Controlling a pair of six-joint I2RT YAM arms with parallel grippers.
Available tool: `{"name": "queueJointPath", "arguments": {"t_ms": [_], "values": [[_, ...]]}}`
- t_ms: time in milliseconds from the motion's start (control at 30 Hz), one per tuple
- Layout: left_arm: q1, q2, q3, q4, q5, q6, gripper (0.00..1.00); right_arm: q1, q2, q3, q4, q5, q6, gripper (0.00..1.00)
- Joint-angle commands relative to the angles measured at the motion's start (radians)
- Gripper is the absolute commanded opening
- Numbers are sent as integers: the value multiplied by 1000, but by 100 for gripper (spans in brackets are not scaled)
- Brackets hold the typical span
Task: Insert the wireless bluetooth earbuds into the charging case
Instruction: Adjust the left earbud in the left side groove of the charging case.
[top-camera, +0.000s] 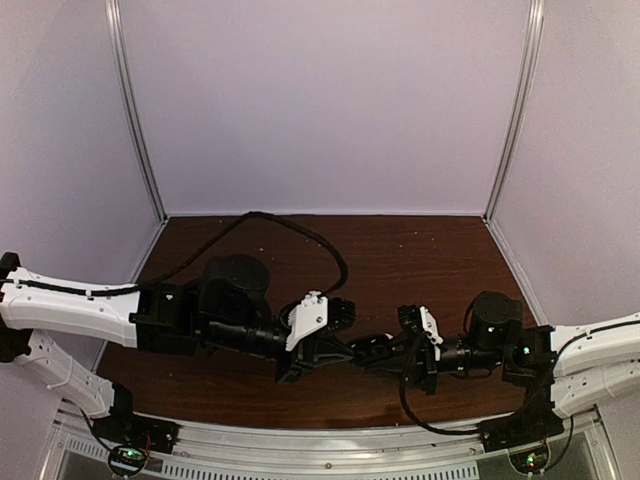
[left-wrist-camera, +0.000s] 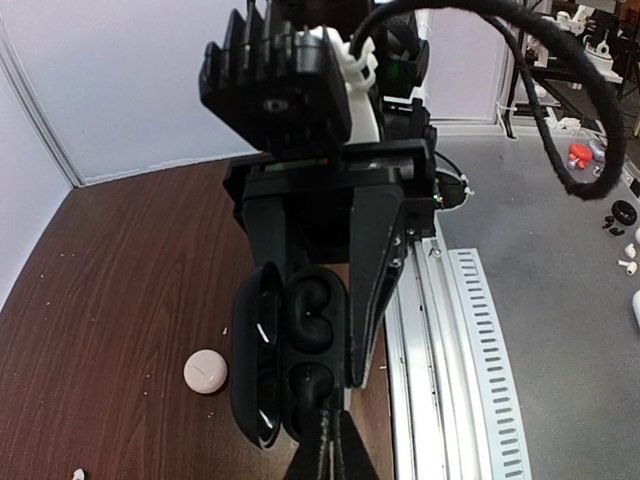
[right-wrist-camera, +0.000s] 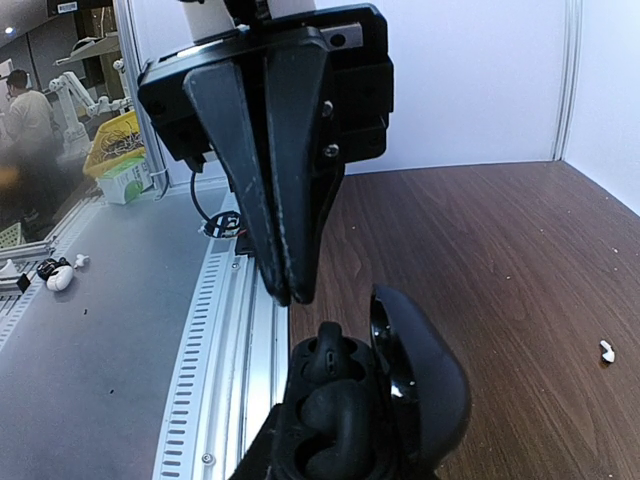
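The top camera looks down from behind the near edge over the whole table (top-camera: 430, 260). The two wrist cameras face each other along that near edge, low and very close, and both take in the open black case (left-wrist-camera: 300, 350) and the metal rail (left-wrist-camera: 455, 340).

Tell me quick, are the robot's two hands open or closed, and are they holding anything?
Left gripper: closed, nothing visible between its fingers.
Right gripper: closed on the open black charging case.
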Motion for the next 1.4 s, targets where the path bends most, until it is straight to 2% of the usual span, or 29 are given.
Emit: {"name": "queueJointPath", "arguments": {"t_ms": [0, 1100, 1367], "values": [[1, 21, 45, 29, -7, 14, 3, 6, -13, 20, 24, 7, 12, 0], [-5, 115, 112, -58, -88, 15, 0, 5, -31, 17, 21, -3, 8, 0], [-18, 11, 83, 1, -49, 41, 13, 4, -28, -11, 31, 19, 18, 0]]}}
